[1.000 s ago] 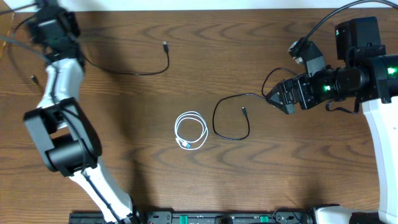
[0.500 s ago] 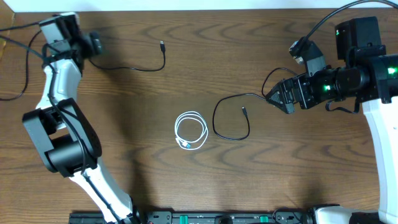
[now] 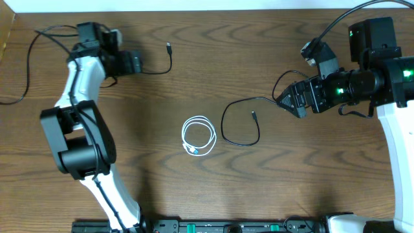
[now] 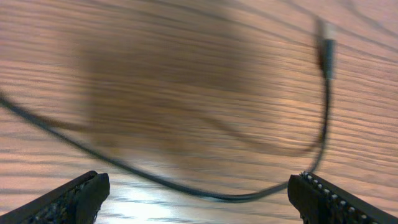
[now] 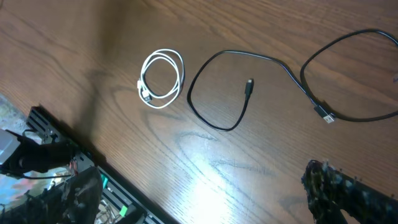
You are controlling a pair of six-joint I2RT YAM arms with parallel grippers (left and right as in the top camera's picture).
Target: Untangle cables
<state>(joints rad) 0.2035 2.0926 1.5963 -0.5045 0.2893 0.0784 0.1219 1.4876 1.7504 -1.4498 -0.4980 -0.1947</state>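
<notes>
- The long black cable (image 3: 155, 73) on my left side of the worktop (image 3: 310, 181) now lies right under me, sagging in a curve between my fingertips with its plug up and off to one side.
- That's the change: my left gripper (image 4: 198, 186) has swung in from the far corner and now hangs over this cable, spread wide and pinching nothing yet.
- The cable itself has shifted in its left part, and it lies well apart from the other two.
- The white coil (image 3: 198, 136) sits mid-worktop, near the second black cable (image 3: 223, 124) but not touching its loop, same as a second ago.
- My right gripper (image 3: 291, 100) hasn't budged. It is spread and empty, close to that second cable's far stretch.
- My read: no cable crosses another now, so this is late tidying, and closing here would be to drag this one straighter.
</notes>
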